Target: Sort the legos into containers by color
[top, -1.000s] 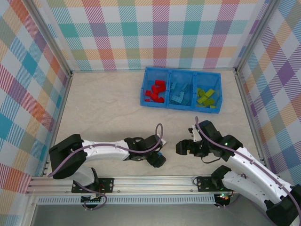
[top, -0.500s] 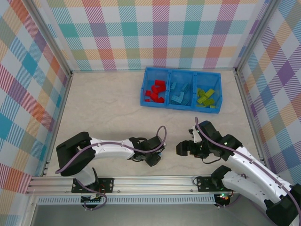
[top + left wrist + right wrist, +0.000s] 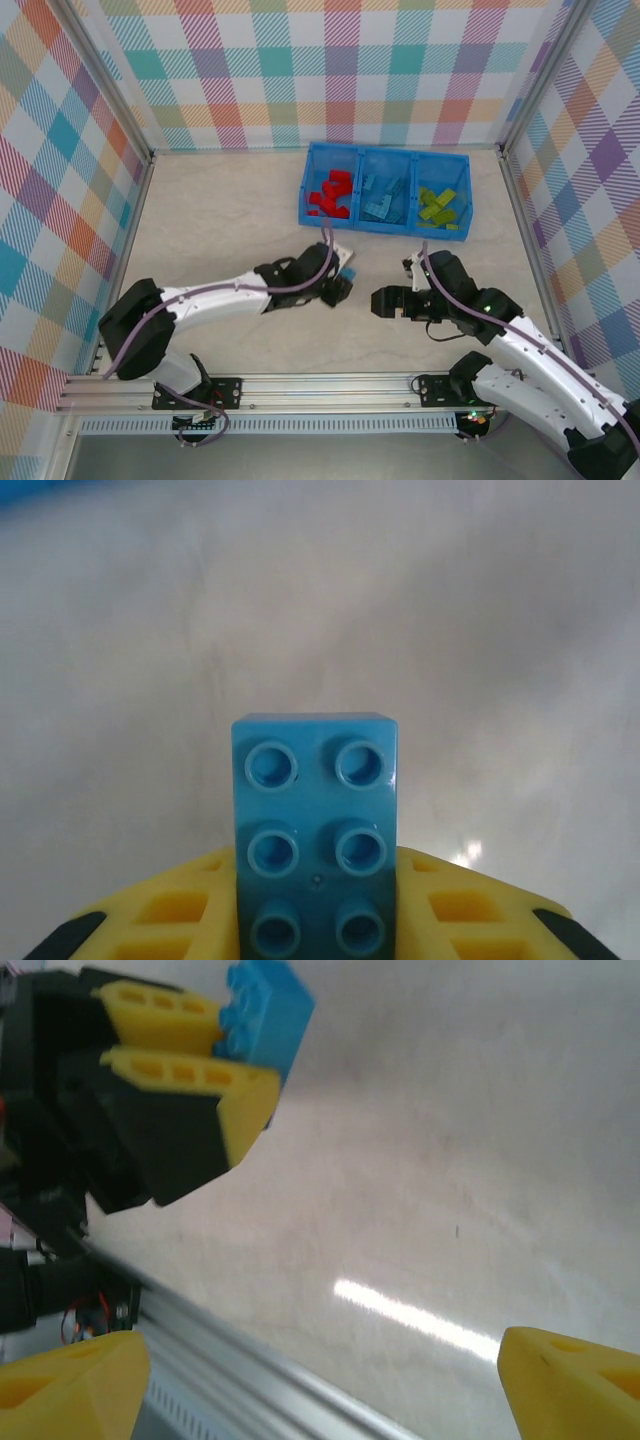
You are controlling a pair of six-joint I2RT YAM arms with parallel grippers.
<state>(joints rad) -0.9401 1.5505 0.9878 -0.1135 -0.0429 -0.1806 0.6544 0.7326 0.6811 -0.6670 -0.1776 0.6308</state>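
My left gripper (image 3: 342, 283) is shut on a light blue lego brick (image 3: 349, 273) above the table's middle, short of the bin. In the left wrist view the brick (image 3: 315, 820) stands studs toward the camera between the yellow pads (image 3: 170, 915). My right gripper (image 3: 383, 301) hangs open with nothing in it, just right of the left one; its wrist view shows the left gripper (image 3: 175, 1070) holding the brick (image 3: 265, 1015). The blue bin tray (image 3: 380, 229) holds red bricks (image 3: 330, 195) on the left, light blue bricks (image 3: 383, 197) in the middle and lime green bricks (image 3: 437, 205) on the right.
Checkered walls with metal posts (image 3: 525, 200) close in the table on three sides. An aluminium rail (image 3: 300, 385) runs along the near edge, seen also in the right wrist view as the rail (image 3: 260, 1370). Bare tabletop (image 3: 220, 220) lies left of the bin.
My left arm has swung away from the near rail toward the bin, carrying the light blue brick. My right gripper has edged slightly farther from the rail.
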